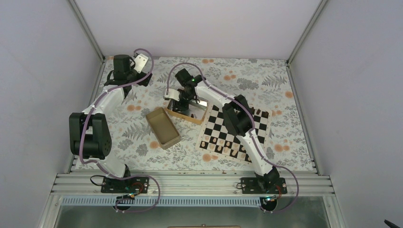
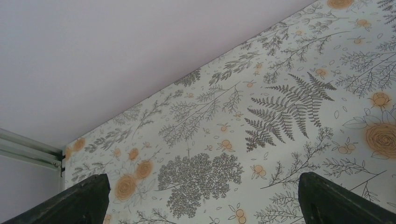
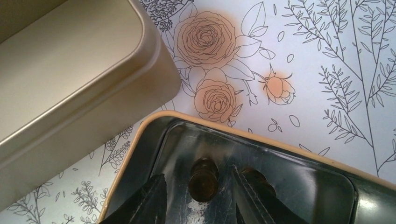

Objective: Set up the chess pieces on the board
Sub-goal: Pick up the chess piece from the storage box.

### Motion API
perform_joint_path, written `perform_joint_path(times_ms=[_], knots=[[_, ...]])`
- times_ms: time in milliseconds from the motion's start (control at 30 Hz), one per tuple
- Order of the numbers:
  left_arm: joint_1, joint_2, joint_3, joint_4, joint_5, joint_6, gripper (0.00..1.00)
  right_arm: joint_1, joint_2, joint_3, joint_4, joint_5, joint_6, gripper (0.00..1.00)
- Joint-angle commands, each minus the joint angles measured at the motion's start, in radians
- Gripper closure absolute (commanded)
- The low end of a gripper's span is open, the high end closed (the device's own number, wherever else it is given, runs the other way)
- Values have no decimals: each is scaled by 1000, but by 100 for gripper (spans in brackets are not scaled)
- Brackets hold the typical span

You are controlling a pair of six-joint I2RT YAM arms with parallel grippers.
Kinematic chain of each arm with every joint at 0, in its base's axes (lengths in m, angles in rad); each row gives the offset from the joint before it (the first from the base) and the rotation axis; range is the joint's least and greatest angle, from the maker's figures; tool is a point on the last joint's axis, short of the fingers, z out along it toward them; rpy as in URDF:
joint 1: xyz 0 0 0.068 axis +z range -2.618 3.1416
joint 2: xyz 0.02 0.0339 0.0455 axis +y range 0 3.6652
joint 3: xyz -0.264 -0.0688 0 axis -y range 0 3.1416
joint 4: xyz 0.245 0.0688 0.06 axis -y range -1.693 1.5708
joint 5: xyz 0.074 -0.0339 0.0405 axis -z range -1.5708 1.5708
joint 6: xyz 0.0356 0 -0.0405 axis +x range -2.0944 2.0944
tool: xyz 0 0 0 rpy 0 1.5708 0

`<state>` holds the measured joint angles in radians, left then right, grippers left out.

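Top view: floral cloth (image 1: 266,80) on the table, plain pale walls. The chequered, wood-bordered board (image 1: 216,122) lies flat, right of a golden tin (image 1: 163,127).
Left wrist: my left gripper (image 2: 201,205) is spread wide and empty above the cloth.
Right wrist: my right gripper (image 3: 201,200) is partly open, straddling without touching a rounded dark chess piece (image 3: 203,179) inside a glossy dark-lined tin (image 3: 303,177).

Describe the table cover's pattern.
Table cover: white, grey ferns, orange roses; clearest in left wrist view.

Dark brown chess piece (image 3: 204,179) lies inside the tin (image 3: 303,179); the board (image 1: 216,124) lies flat, pieces (image 1: 223,148) along its near edge
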<state>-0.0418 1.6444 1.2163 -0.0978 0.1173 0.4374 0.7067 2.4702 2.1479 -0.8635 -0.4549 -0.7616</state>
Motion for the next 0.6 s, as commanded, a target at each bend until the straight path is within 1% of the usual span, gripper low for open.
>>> perform_joint_path(times_ms=[0,67,200,267,400,567], knots=[[12,-28,-15,19,29,-2,0,10,16,26,24,-1,4,62],[15,-28,-15,20,32,-2,0,10,24,32,18,-2,0,63],[20,-28,-19,20,36,-3,0,11,34,45,12,-7,-1,72],[23,-27,-20,21,39,-2,0,11,35,46,10,-7,-1,78],[23,-20,-17,20,42,-2,0,10,25,48,-6,-1,-4,88],[23,-18,-13,17,42,-1,0,8,-13,28,-7,3,-1,91]])
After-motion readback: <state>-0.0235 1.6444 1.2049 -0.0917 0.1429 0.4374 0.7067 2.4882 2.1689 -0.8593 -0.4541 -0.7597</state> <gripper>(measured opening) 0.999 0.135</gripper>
